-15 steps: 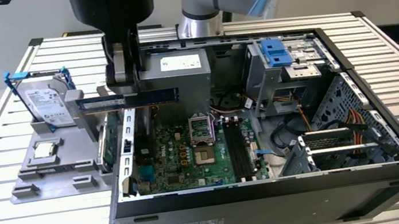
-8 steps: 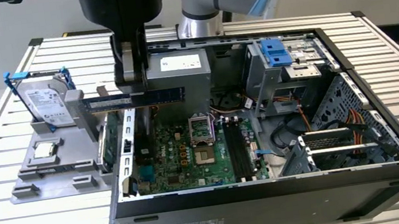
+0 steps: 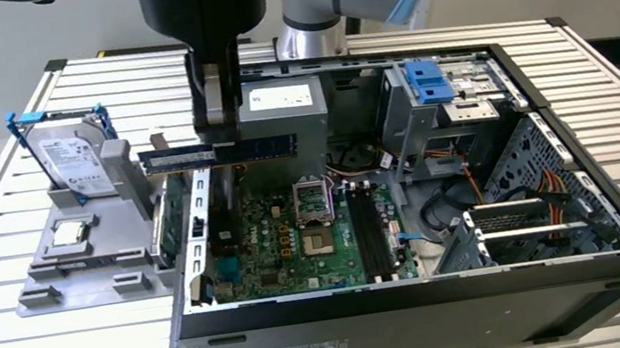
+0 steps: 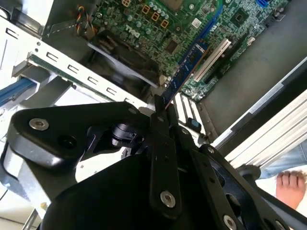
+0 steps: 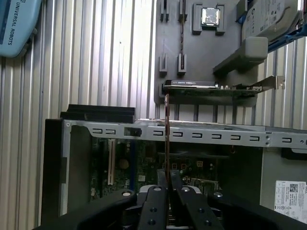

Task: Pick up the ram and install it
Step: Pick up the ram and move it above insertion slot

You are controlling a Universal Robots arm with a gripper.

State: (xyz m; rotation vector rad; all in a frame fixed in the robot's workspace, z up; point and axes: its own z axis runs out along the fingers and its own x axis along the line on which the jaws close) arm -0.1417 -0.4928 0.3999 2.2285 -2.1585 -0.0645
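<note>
The ram [image 3: 264, 147] is a long dark stick with a white label. It hangs level above the edge of the open computer case [image 3: 423, 303] at the exterior view's left. My gripper [image 3: 221, 136] is shut on it from above, near the stick's middle. Both wrist views show the ram, edge-on [image 4: 184, 74] [image 5: 166, 129] in the first and at a slant in the second, sticking out from between the black fingers [image 5: 156, 191] with the motherboard [image 4: 158, 28] beyond. The black memory slots [image 3: 369, 236] lie on the motherboard [image 3: 283, 240], toward the exterior view's right of the held stick and well below it.
A grey fixture [image 3: 73, 286] beside the case holds a hard drive in a blue frame [image 3: 75, 164], a processor chip [image 3: 72, 230] and a green card with a metal bracket [image 3: 169, 219]. Cables and drive cages fill the case's right side. A person's hand shows beside their jeans.
</note>
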